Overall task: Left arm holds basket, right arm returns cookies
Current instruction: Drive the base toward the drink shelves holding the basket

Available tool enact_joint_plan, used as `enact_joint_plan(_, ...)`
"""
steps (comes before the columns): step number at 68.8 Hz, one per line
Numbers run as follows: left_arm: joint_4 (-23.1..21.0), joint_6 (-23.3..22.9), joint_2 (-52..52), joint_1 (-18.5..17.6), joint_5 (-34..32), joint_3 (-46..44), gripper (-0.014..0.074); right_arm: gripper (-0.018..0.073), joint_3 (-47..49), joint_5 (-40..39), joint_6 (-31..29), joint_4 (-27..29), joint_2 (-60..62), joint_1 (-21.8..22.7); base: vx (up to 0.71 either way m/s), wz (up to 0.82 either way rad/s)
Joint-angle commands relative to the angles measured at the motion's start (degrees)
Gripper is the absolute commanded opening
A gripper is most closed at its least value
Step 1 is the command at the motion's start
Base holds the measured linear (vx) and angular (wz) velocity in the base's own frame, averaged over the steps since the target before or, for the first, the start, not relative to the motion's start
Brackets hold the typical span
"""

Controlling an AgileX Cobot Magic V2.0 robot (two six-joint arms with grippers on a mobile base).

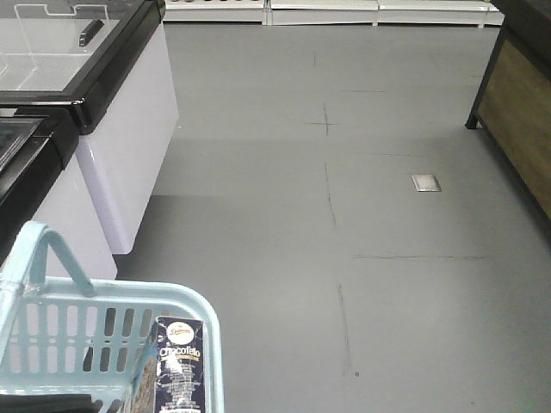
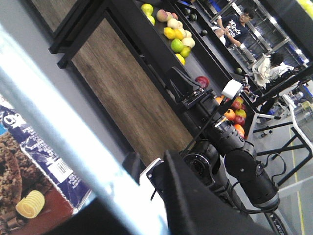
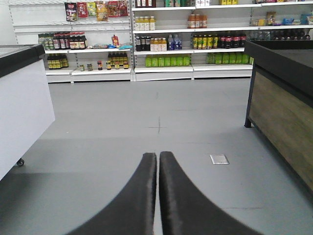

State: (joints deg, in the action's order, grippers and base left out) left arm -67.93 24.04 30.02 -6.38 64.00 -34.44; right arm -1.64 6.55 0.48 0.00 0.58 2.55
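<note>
The light blue basket (image 1: 185, 301) sits at the bottom left of the front view, its swing handle (image 1: 65, 254) raised. The cookies (image 1: 178, 361), a navy "Chocofello" carton, stand upright inside it by the right wall. In the left wrist view my left gripper (image 2: 132, 191) is shut on the blurred blue handle (image 2: 73, 132), above a navy pack with a barcode (image 2: 61, 171); I cannot tell if this pack is the same carton. The right arm (image 2: 244, 166) is bulky and black, to the side of the basket. My right gripper (image 3: 158, 154) is shut and empty, above bare floor.
White freezer chests with black rims (image 1: 129, 129) stand at the left. A wood-panelled black display stand (image 1: 516, 112) is at the right, with fruit on it (image 2: 176, 39). A metal floor plate (image 1: 425, 182) lies ahead. Stocked shelves (image 3: 166, 44) line the far wall. Two people (image 2: 239, 27) are behind the stand.
</note>
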Motion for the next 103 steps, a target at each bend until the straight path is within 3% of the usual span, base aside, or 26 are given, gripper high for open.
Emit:
enact_joint_plan(1,-5.5,0.6,0.3,-0.3,-2.2,-1.6,-0.0006,-0.0004,-0.2,-4.1,-0.5,0.0,0.7,0.4,0.31,0.07)
enact_joint_plan(103,-5.5,0.6,0.3,-0.3,-2.3,-1.6,-0.0006,-0.0004,-0.2,-4.1,-0.5,0.0,0.7,0.4,0.44,-0.03)
